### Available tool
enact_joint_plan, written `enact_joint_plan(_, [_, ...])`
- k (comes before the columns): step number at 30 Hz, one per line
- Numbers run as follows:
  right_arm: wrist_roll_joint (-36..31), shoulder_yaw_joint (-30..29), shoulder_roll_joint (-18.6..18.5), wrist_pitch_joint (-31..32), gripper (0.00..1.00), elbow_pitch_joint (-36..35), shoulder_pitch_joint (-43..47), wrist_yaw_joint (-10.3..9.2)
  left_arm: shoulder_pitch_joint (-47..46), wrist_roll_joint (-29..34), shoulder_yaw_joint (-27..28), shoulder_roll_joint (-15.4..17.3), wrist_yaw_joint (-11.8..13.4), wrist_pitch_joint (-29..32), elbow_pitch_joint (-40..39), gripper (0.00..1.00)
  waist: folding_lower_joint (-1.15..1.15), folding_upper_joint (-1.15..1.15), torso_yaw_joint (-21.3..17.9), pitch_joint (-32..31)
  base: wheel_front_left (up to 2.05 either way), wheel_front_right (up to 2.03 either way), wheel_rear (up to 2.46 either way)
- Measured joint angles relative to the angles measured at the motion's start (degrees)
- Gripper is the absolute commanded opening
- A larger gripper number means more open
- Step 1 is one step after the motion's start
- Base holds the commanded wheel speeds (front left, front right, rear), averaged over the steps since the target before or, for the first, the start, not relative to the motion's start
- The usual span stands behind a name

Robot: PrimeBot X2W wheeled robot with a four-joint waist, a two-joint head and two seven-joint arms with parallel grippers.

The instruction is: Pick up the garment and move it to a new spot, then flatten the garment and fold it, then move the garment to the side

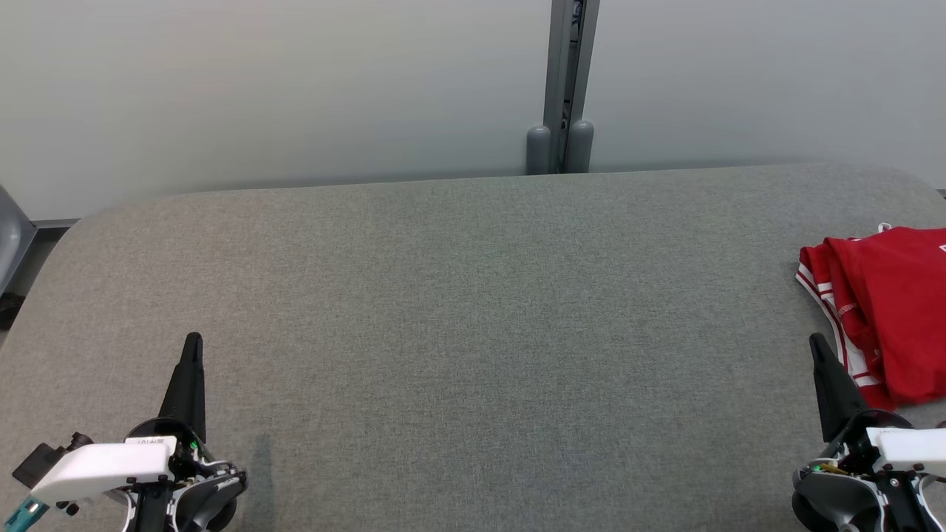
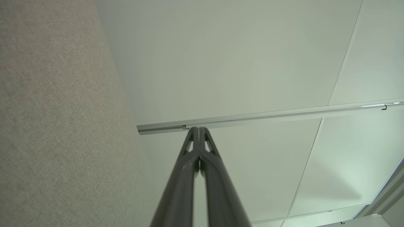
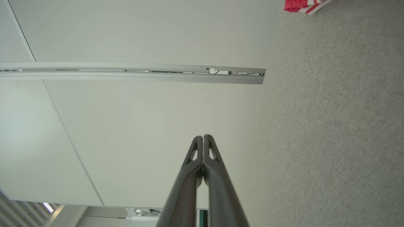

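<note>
The garment [image 1: 887, 310] is red with white-striped trim and lies folded at the right edge of the grey felt table [image 1: 458, 310], partly cut off by the head view's border. A corner of the garment [image 3: 303, 5] shows at the top of the right wrist view. My right gripper [image 1: 817, 343] is held up at the lower right, shut and empty, its tip just left of the garment's near edge. My left gripper [image 1: 194, 341] is held up at the lower left, shut and empty, far from the garment. Both wrist views show the fingertips pressed together: left gripper [image 2: 199, 128], right gripper [image 3: 203, 136].
Behind the table stands a pale partition wall with a grey vertical post [image 1: 565, 89] at the middle. The table's far edge curves down at both ends. A grey object [image 1: 11, 244] sits off the table's left end.
</note>
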Motion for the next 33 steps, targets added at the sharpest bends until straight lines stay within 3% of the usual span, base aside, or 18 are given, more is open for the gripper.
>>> enact_joint_plan(33, [0.0, 0.0, 0.0, 0.0, 0.00, 0.0, 0.0, 0.00, 0.0, 0.1, 0.1, -0.1, 0.0, 0.2, 0.0, 0.00, 0.00, 0.00, 0.0, 0.0, 0.00, 0.00, 0.00])
